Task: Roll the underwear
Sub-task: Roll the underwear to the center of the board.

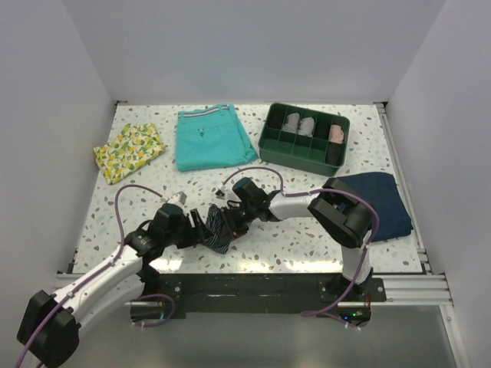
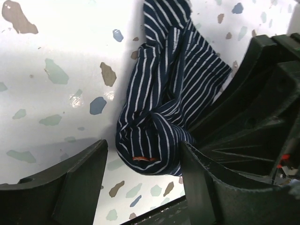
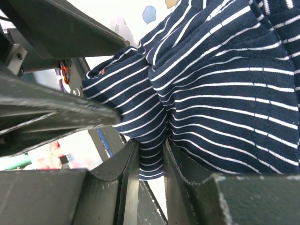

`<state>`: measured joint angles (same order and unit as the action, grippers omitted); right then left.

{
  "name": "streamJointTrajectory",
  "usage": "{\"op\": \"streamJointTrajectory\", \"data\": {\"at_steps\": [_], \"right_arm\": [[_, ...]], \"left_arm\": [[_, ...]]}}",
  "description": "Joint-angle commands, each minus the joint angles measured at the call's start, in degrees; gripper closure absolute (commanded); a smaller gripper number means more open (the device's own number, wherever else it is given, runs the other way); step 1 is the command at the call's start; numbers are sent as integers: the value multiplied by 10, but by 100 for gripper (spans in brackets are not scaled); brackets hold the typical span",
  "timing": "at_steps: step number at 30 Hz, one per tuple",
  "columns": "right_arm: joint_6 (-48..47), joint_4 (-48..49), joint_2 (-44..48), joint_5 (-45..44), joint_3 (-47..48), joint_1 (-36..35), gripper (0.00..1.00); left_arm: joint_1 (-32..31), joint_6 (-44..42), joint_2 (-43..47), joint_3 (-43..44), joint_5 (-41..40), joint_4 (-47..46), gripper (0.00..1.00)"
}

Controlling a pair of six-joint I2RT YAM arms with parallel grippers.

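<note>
1. My right claw (image 3: 151, 157) is closed. It pinches a thin fold of the underwear (image 3: 225, 84) between its two dark fingers, and the striped cloth bulges out above the pinch.
2. My left claw (image 2: 143, 157) is open. Its fingers sit either side of a bunched, partly rolled end of the same cloth. One finger touches the cloth and the other is just clear of it.
3. The underwear lies crumpled on the speckled white table (image 1: 307, 238), near its near edge and left of centre. It sits between my two claws, which face each other closely.
4. I judge the cloth to be light, soft and limp. It should fold and slump wherever it is unsupported, and a loose roll would likely spring open.
5. The best hold looks like the thick bunched end with the small reddish mark, taken through several layers. A single-layer pinch may slip out.
6. The teal shorts (image 1: 211, 138) and the green tray (image 1: 303, 146) lie at the far side, and a plain navy garment (image 1: 380, 203) lies to the right. All are well apart from my work.
</note>
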<state>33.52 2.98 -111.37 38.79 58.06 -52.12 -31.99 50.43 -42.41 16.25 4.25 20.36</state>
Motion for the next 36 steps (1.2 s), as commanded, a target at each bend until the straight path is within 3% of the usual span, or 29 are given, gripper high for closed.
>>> {"op": "streamJointTrajectory", "data": {"at_steps": [1,11,15,18,24,29,36], "right_arm": [[-30,-65,-24,-95,-10,-2,78],[-55,-84,20,-87,-19,-7,74],[-76,-99,49,-103,-18,-22,64],[-93,-122,92,-156,-18,-35,57],[-119,-170,188,-276,-33,-41,46],[-165,-208,250,-354,-28,-61,44],[-219,-231,217,-450,25,-122,44]], "left_arm": [[-4,12,-25,-7,-24,-6,37],[-4,5,-96,16,-81,-43,53],[-4,-11,-144,32,-76,-69,71],[-4,-26,-176,48,-79,-78,77],[-4,-62,-214,83,-79,-81,81],[-4,-78,-242,105,-56,-91,81],[-4,-94,-277,142,-22,-88,81]]}}
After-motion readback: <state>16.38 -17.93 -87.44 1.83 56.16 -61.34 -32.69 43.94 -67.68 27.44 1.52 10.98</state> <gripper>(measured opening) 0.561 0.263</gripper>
